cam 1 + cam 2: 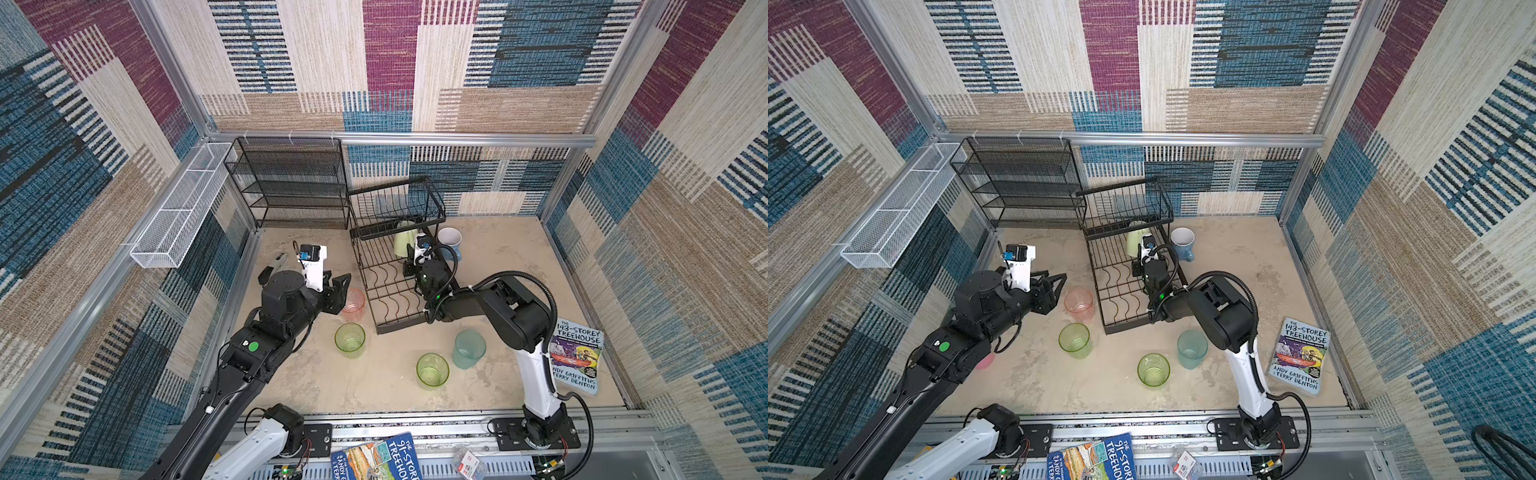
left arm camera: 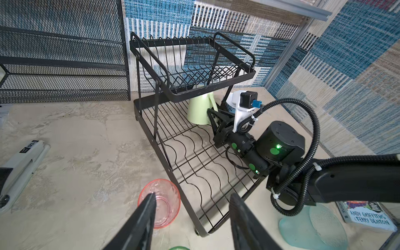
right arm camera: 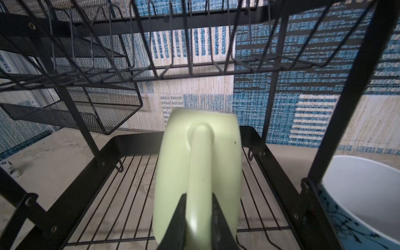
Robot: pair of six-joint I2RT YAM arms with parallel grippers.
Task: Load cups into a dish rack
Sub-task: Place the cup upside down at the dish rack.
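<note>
The black wire dish rack (image 1: 399, 326) stands mid-table. On its lower tray, under the raised basket, is the pale green mug (image 3: 199, 151), and my right gripper (image 3: 199, 195) is shut on its handle. The light blue flowered mug (image 1: 451, 241) stands just outside the rack's right side. My left gripper (image 2: 193, 194) hangs open to the left of the rack, one fingertip above the translucent pink tumbler (image 2: 166, 201). Two green tumblers (image 1: 350, 338) (image 1: 432, 370) and a teal tumbler (image 1: 468, 348) stand in front of the rack. An opaque pink cup (image 1: 986, 360) peeks out beneath the left arm.
A black mesh shelf unit (image 1: 291, 183) stands against the back wall and a white mesh trough (image 1: 183, 208) hangs on the left wall. A book (image 1: 575, 357) lies at the right and another (image 1: 378, 457) at the front rail. A grey stapler (image 2: 19, 171) lies at the far left.
</note>
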